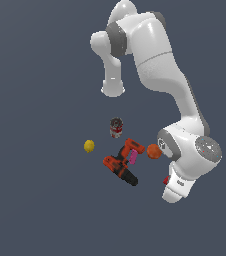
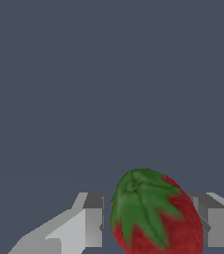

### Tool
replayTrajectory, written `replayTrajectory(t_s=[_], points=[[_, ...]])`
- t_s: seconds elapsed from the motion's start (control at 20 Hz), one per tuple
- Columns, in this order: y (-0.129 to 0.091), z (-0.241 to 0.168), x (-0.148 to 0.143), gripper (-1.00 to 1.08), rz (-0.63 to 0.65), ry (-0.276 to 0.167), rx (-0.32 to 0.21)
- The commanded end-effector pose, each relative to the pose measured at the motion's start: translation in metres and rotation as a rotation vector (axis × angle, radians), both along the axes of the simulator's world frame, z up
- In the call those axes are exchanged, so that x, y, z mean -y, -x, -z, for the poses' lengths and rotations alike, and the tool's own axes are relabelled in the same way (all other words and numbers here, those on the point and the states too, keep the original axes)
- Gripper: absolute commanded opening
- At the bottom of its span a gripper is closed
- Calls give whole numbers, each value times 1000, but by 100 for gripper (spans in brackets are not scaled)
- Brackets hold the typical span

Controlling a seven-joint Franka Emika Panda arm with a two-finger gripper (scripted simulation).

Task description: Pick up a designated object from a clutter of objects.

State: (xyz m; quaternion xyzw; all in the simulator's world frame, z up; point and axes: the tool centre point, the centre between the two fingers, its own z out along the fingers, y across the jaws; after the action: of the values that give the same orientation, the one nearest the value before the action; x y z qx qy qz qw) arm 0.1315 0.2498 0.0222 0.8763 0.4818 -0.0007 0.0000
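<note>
Strawberry (image 2: 156,218), the thing to lift, sits between the fingers (image 2: 91,225) of the gripper (image 2: 153,225), nearer one pad than the other; the claw looks spread around it, a gap on one side, so not yet pinching. Across the exterior view from its left: lemon (image 1: 89,146), can (image 1: 116,127), drill (image 1: 122,163), orange ball (image 1: 153,151), then the arm, low over the fruit, a red sliver (image 1: 166,180) showing. It is red, leafy green on top.

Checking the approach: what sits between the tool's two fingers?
The strawberry, nearer one finger than the other; wrist view shows it.
</note>
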Motion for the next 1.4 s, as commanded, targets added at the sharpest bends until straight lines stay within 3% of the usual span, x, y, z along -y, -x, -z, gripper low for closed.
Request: replayTrajectory(t_s=[0.0, 0.8, 1.35], points=[[-1, 0, 0, -100, 0, 0, 1], [3, -4, 4, -100, 0, 0, 1], [25, -31, 28, -100, 1, 0, 1]])
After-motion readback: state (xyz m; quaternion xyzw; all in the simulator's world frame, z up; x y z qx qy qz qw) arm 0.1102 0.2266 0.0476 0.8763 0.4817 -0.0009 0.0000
